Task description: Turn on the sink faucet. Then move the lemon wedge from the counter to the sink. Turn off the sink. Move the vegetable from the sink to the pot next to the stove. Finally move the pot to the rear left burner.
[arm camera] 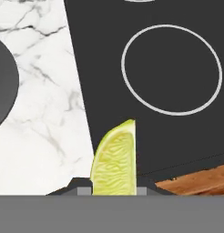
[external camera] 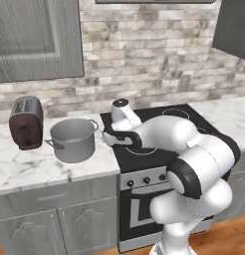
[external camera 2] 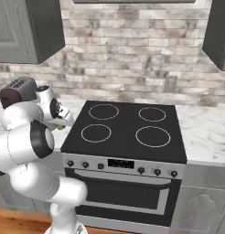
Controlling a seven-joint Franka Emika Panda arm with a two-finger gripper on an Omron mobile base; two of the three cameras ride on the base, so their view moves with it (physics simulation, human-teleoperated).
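Observation:
My gripper [arm camera: 113, 191] is shut on the lemon wedge [arm camera: 114, 159], a yellow-green slice standing upright between the fingertips. It hangs over the seam where the white marble counter [arm camera: 41, 113] meets the black stove [arm camera: 104, 54]. From the right base view, the lemon wedge [external camera 2: 62, 126] peeks out under the hand, at the stove's [external camera 2: 128, 137] left edge. The silver pot [external camera: 73, 139] stands on the counter [external camera: 25, 169] just left of the hand. The rear left burner [external camera 2: 104, 111] is a bare white ring. The sink and the sink faucet are out of view.
A dark red-brown toaster [external camera: 26, 122] stands left of the pot by the brick wall. The stove's knobs [external camera 2: 141, 170] line its front panel. More counter [external camera 2: 206, 128] runs right of the stove. Wall cabinets [external camera: 35, 40] hang above.

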